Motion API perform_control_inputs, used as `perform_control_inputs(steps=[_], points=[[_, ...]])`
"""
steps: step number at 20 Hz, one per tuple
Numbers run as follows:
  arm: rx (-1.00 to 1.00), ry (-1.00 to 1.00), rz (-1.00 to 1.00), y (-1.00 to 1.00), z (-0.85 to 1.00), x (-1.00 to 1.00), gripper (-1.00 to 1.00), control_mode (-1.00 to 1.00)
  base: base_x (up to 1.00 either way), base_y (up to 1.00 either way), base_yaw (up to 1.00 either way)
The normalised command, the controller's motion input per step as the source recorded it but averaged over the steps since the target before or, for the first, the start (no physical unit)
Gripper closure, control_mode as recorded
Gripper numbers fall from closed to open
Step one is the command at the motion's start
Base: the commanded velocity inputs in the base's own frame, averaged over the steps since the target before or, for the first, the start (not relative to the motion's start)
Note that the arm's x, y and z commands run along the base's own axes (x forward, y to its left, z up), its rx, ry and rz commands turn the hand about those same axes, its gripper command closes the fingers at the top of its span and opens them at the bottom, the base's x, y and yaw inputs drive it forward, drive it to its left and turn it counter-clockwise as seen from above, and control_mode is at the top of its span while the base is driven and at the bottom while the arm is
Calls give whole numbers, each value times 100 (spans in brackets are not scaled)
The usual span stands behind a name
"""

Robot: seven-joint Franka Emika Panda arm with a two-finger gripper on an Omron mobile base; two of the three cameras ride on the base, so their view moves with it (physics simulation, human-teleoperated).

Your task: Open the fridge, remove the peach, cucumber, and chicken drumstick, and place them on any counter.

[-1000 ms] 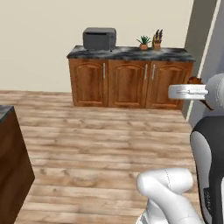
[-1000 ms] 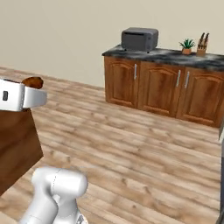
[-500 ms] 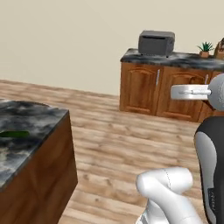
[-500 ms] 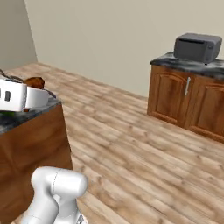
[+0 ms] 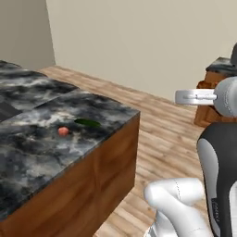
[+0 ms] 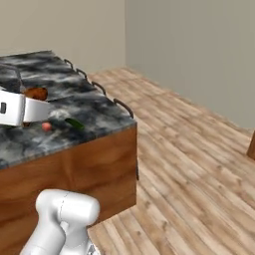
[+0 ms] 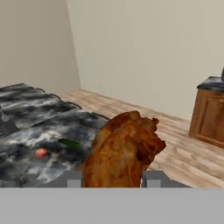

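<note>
**Carrying the drumstick to the counter: last item of 3**

Holding the chicken drumstick (image 7: 124,151) is what your gripper (image 7: 111,179) is doing right now: in the hand view the orange-brown lump sits between the 2 finger tips, jaws clamped partway on it. In the right base view the same lump (image 6: 36,93) shows just past the white hand, over the near part of the marbled top.

The counter (image 5: 28,148) you are facing is a stone slab on brown wooden cabinets. 2 of the 3 items lie on it already: the peach (image 5: 63,131), a small red-orange ball, and the cucumber (image 5: 88,123), a slim dark green stick just beside it, toward the corner. They are near each other but apart, as far as the left base view lets you judge. The hand view shows both below and left of the drumstick.

So by the look of things you are in the placing step for the third item, and the task is close to done.

Your next move, as a judgement: bring the hand out over a bare patch of stone, clear of the peach and cucumber and well in from the edge, lower until the drumstick rests on the top, then let the jaws part. The lump is irregular and may roll a little on release, so set it down low rather than dropping it.
</note>
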Motion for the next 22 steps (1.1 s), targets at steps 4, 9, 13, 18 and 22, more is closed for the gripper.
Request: perform_control_inputs(steps=[4, 9, 13, 18, 22], points=[[0, 0, 0, 0, 0, 0, 100, 100, -5, 8, 64], [0, 0, 0, 0, 0, 0, 100, 100, -7, 3, 63], [0, 0, 0, 0, 0, 0, 100, 100, -5, 0, 43], [0, 0, 0, 0, 0, 0, 100, 100, 0, 0, 21], [0, 0, 0, 0, 0, 0, 100, 100, 11, 0, 28]])
